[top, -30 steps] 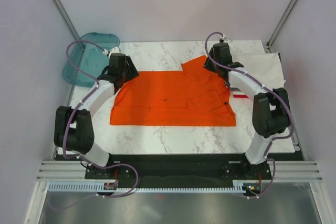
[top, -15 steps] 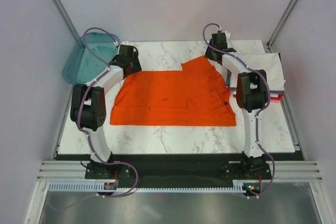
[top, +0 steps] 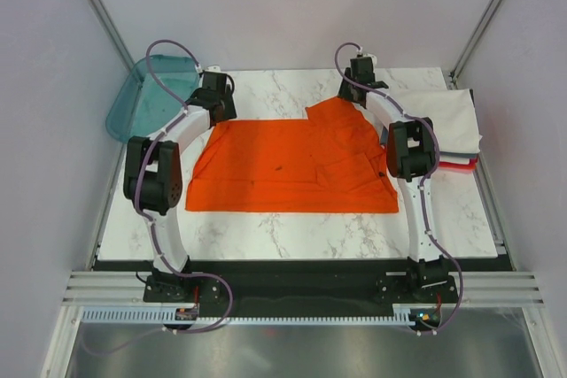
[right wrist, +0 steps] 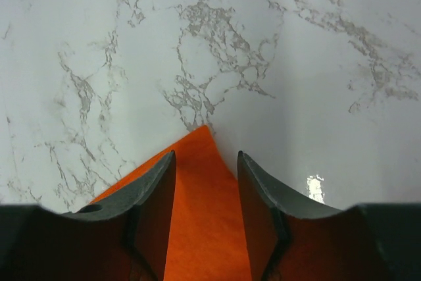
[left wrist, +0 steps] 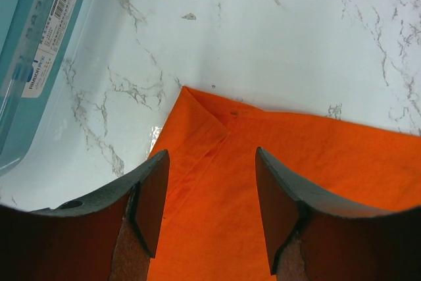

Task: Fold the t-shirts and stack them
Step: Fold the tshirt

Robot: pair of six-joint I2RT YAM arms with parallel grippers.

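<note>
A bright orange t-shirt (top: 297, 165) lies spread flat on the marble table (top: 266, 229). My left gripper (top: 221, 115) hovers over its far left corner, open. In the left wrist view that gripper (left wrist: 210, 156) straddles the orange t-shirt (left wrist: 309, 162), whose folded corner lies just ahead of the fingertips. My right gripper (top: 350, 97) is at the far right sleeve tip. In the right wrist view the gripper (right wrist: 206, 156) stands open with the pointed tip of the orange t-shirt (right wrist: 204, 215) between the fingers. Folded t-shirts are stacked at the right, white on top (top: 443, 119), red (top: 456, 165) showing beneath.
A teal translucent tray (top: 142, 95) sits at the far left corner, also seen in the left wrist view as the tray (left wrist: 33, 51) beside the shirt corner. Bare marble (right wrist: 263, 44) lies beyond the sleeve tip. Frame posts and walls enclose the table.
Both arms have stretched toward the far side. The left gripper moved to the shirt's far left corner and the right gripper to the far sleeve tip. The shirt has not moved.
</note>
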